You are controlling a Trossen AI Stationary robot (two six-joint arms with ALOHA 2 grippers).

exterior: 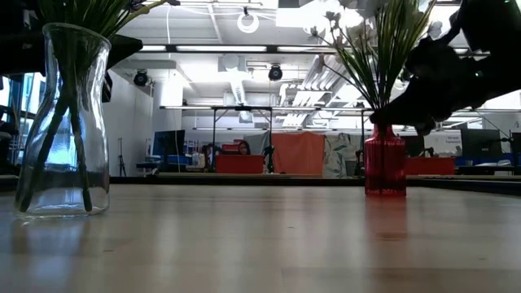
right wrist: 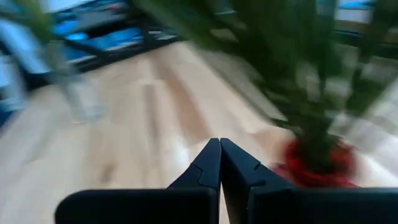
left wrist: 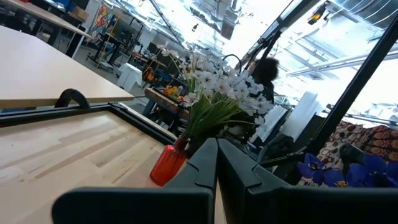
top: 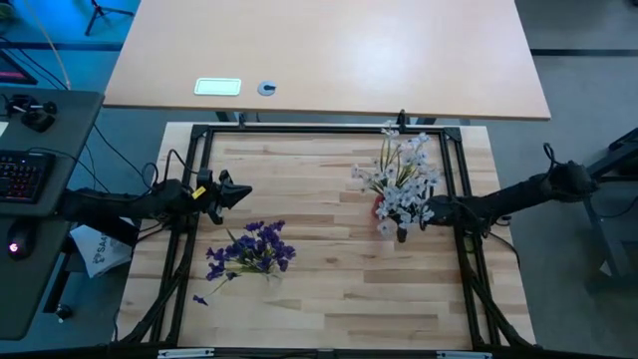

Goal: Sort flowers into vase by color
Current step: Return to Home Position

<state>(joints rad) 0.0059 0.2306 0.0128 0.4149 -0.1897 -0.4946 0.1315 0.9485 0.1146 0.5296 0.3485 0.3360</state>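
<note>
**Colours apart, nothing gripped**

We see the white flowers [top: 402, 172] standing in the red vase [exterior: 385, 167] and the purple flowers [top: 255, 247] in the clear vase [exterior: 63, 122]. Our left gripper [top: 244, 192] hangs near the clear vase. Our right gripper [top: 429, 211] is just beside the red vase. Both are clenched and empty.

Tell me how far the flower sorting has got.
Done: white flowers stand in the red vase, purple flowers in the clear vase. In hand: nothing; left claw and right claw are shut and empty, the right one beside the red vase. Left: the arms probably only need to pull back.
</note>
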